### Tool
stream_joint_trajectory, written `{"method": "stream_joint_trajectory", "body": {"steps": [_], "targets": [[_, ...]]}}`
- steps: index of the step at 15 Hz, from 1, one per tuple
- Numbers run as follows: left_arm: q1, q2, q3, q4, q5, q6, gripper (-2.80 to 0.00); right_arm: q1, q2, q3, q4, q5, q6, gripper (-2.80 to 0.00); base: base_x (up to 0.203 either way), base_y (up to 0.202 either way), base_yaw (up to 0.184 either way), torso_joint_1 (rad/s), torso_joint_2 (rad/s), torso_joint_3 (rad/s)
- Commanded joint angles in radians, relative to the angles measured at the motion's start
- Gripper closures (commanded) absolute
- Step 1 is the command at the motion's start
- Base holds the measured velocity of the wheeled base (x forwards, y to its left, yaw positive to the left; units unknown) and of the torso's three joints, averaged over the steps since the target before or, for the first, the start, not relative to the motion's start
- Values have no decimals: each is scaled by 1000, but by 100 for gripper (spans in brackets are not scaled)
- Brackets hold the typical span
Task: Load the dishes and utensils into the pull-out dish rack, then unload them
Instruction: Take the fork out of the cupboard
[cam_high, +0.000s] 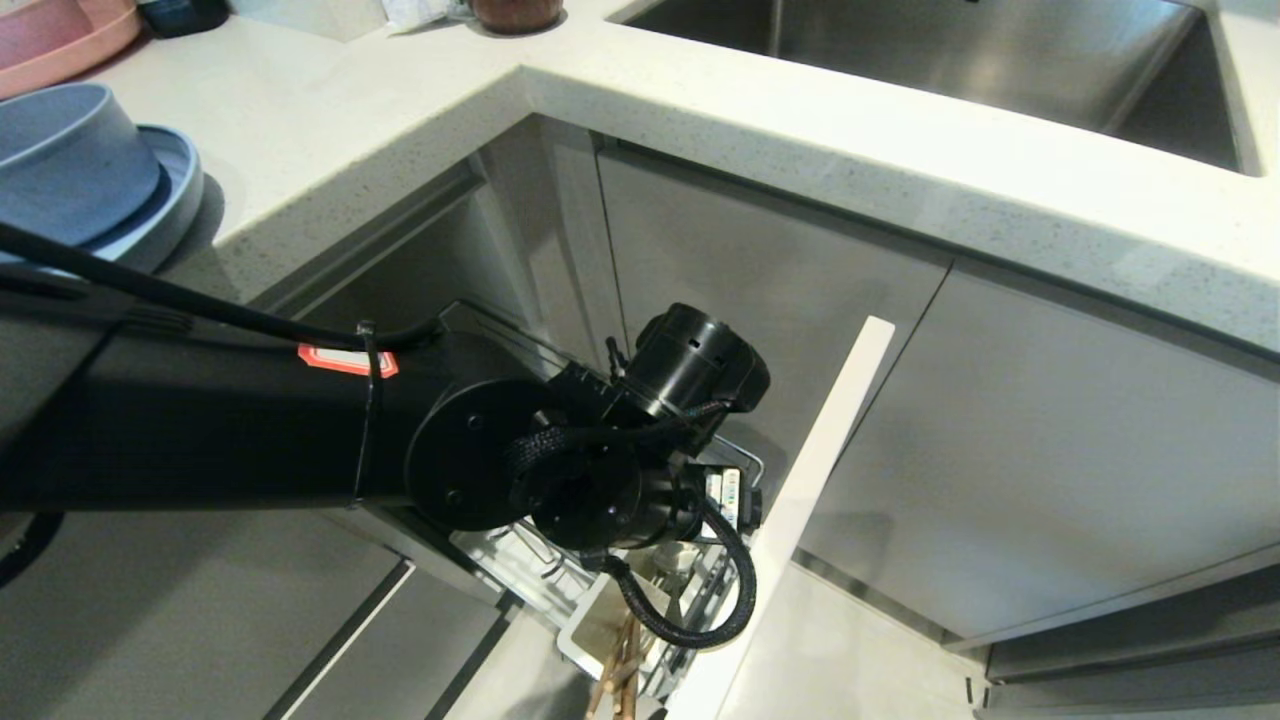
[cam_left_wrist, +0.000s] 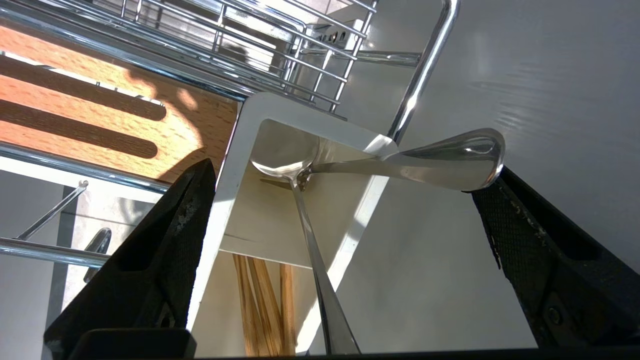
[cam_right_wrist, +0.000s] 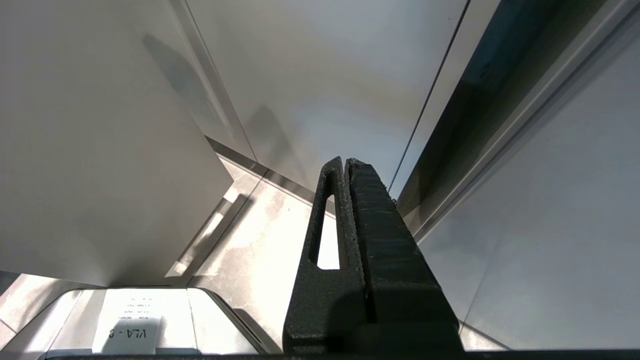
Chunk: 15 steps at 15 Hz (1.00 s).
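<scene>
My left gripper (cam_left_wrist: 354, 167) is open, reaching down over the white utensil cup (cam_left_wrist: 235, 165) of the pull-out dish rack (cam_left_wrist: 300, 65). A silver spoon (cam_left_wrist: 312, 250) stands bowl-down in the cup. A silver fork (cam_left_wrist: 450, 162) leans across it, its handle end right beside my right-hand finger (cam_left_wrist: 540, 250), with nothing gripped. The chopsticks (cam_left_wrist: 265, 305) stand in the neighbouring compartment. In the head view my left arm (cam_high: 560, 470) hides the gripper. The light-blue bowl (cam_high: 70, 160) sits on the light-blue plate (cam_high: 175, 190) on the counter. My right gripper (cam_right_wrist: 345, 161) hangs shut, parked near the floor.
The rack's tall front panel (cam_high: 820, 470) stands out beside my wrist. A slotted wooden strip (cam_left_wrist: 100, 115) lies next to the cup. A pink plate (cam_high: 60, 45) sits at the counter's far left, and a steel sink (cam_high: 950, 60) at the back right.
</scene>
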Motion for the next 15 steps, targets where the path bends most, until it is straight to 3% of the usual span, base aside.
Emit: {"method": "stream_joint_trajectory", "body": {"steps": [1, 7, 8, 15], "targets": [[-2, -1, 0, 3, 2, -3, -280, 0, -3, 2, 0, 0, 0, 0, 0, 0, 0, 0, 0, 0], [-2, 11, 1, 1, 1, -3, -280, 0, -3, 2, 0, 0, 0, 0, 0, 0, 0, 0, 0, 0], [-2, 11, 2, 1, -1, -3, 0, 0, -4, 2, 0, 0, 1, 0, 0, 0, 0, 0, 0, 0], [-9, 13, 1, -2, 1, -6, 0, 0, -4, 2, 0, 0, 1, 0, 0, 0, 0, 0, 0, 0]]}}
